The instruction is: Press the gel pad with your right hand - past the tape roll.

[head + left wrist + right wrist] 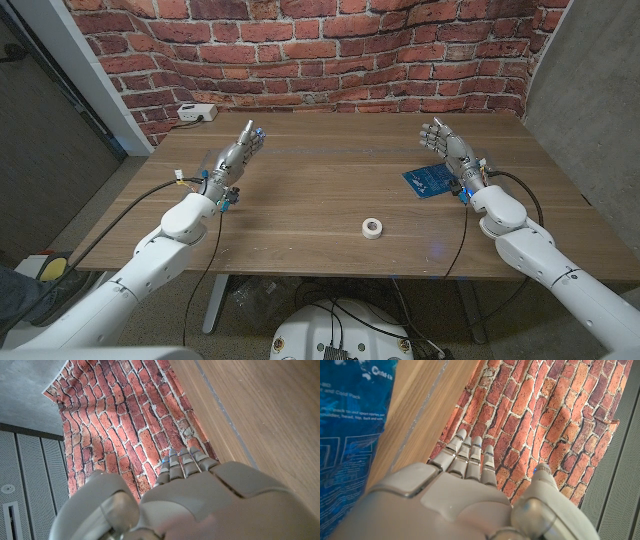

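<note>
The brown wooden surface (320,190) filled the middle of the frame. The blue gel pad (428,181) lay at middle right, just beside the right hand (447,148) — fingers apart, holding nothing. The left hand (236,158), at upper left, was the same. The small white tape roll (373,228) sat lower, near the center.

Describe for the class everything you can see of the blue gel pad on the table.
The gel pad is a flat, roughly rectangular blue pack with white print; the right wrist view shows lines of small text and outlined diagrams on a glossy, plastic-looking skin. It lies flat on the wooden table, on the robot's right side, turned slightly askew to the table's edges. The right hand stands open just beside it; they do not touch. The tape roll lies apart, nearer the front edge.
</note>
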Tool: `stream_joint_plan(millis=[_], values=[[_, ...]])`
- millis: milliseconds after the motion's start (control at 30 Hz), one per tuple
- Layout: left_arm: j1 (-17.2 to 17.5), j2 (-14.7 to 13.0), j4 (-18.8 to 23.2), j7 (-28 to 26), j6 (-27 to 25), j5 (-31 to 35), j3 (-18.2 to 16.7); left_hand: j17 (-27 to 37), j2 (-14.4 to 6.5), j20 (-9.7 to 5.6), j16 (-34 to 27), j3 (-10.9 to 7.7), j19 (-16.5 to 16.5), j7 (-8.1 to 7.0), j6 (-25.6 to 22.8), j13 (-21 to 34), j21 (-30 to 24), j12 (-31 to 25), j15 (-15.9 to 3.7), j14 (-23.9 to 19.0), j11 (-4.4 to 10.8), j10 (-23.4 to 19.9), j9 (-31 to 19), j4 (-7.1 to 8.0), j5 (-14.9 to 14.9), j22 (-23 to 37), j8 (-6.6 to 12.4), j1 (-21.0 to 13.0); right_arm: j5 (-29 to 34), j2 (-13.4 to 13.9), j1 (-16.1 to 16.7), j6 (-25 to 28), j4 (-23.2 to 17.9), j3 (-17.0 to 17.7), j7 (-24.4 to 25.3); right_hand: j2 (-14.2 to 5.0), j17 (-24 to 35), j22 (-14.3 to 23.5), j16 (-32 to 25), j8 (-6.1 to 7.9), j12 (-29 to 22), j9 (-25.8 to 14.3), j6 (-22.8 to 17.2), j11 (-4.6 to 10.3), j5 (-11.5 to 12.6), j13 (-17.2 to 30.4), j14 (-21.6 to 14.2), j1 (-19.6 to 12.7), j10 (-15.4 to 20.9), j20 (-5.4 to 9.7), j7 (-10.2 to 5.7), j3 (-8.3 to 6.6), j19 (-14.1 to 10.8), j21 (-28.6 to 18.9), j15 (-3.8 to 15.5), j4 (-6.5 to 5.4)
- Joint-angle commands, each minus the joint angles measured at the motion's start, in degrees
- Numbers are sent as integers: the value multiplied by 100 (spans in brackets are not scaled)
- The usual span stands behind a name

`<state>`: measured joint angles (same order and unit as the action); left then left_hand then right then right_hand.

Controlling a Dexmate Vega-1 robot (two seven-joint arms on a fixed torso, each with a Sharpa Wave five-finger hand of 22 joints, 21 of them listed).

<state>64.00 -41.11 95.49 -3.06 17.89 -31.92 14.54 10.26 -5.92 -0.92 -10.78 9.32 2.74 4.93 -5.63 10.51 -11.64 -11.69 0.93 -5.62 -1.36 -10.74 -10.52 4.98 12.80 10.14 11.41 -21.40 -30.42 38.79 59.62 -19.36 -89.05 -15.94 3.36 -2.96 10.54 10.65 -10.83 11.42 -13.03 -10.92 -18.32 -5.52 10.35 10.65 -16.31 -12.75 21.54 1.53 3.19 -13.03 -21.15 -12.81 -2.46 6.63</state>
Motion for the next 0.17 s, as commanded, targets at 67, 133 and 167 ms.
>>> stream_joint_plan(millis=[67, 133, 167], values=[[52, 3, 57, -67, 1, -3, -6, 14, 1, 37, 8, 33, 21, -2, -8, 23, 14, 19, -7, -32, 13, -38, -13, 1, -23, 15, -16, -49, -107, -22, -24, -52, 78, -21, -82, 21, 14, 1, 8, -10, -1, -20, -34, -41, -15, 16, -11, 52, 49, -21, 22, 20, -4, 23, -46, -21], [61, 14, 43, -73, 32, -6, -17, 14, 1, 40, 7, 35, 18, -7, -7, 23, 15, 17, -3, -34, 9, -42, -13, 1, -24, 15, -17, -49, -113, -31, -43, -42, 83, -29, -83, 23, 13, 0, 9, -10, -1, -20, -35, -44, -13, 16, -10, 54, 53, -21, 21, 22, -5, 24, -44, -22], [65, 19, 35, -75, 52, -4, -22, 14, 0, 39, 7, 35, 19, -8, -5, 23, 14, 18, -3, -35, 11, -40, -13, 1, -24, 15, -17, -50, -106, -31, -52, -52, 92, -36, -94, 24, 13, 0, 8, -10, 1, -20, -35, -39, -13, 16, -11, 55, 49, -21, 23, 23, -6, 24, -47, -23]])
